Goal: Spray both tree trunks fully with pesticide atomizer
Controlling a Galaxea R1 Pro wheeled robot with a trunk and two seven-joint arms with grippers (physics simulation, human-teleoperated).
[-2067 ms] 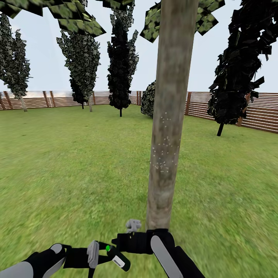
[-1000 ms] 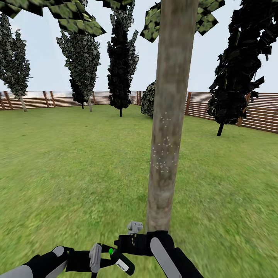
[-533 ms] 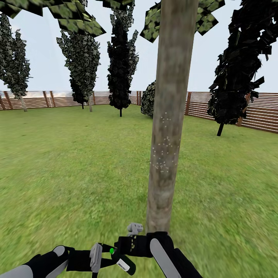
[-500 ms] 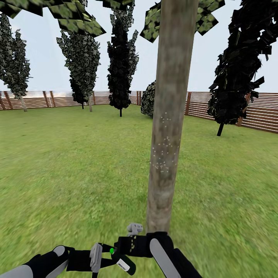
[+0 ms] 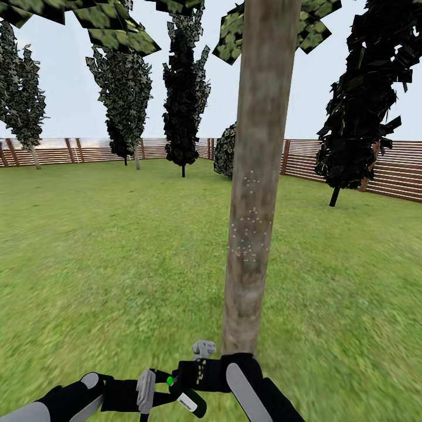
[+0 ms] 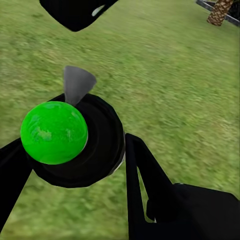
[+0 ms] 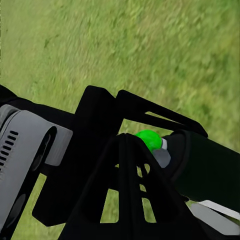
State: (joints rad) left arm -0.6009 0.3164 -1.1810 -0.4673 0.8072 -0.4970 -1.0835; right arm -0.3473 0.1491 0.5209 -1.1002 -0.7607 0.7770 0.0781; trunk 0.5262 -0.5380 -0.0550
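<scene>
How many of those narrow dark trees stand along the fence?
5, possibly more hidden: far left, left of centre, centre, a low one half behind the tree trunk, right.

The trunk (image 5: 256,176) rises from the lawn (image 5: 105,246) just ahead of both pincers; the atomizer (image 5: 184,394) sits between them, the fence (image 5: 351,167) far behind.

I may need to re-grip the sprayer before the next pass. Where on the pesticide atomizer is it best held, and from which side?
Judging from the left wrist view, hold the pesticide atomizer around its round dark body, below the green cap and away from the grey nozzle. Approach from the sides, as the left gripper does now: its fingers flank the body, which looks evenly round there, leaving the nozzle free.
</scene>
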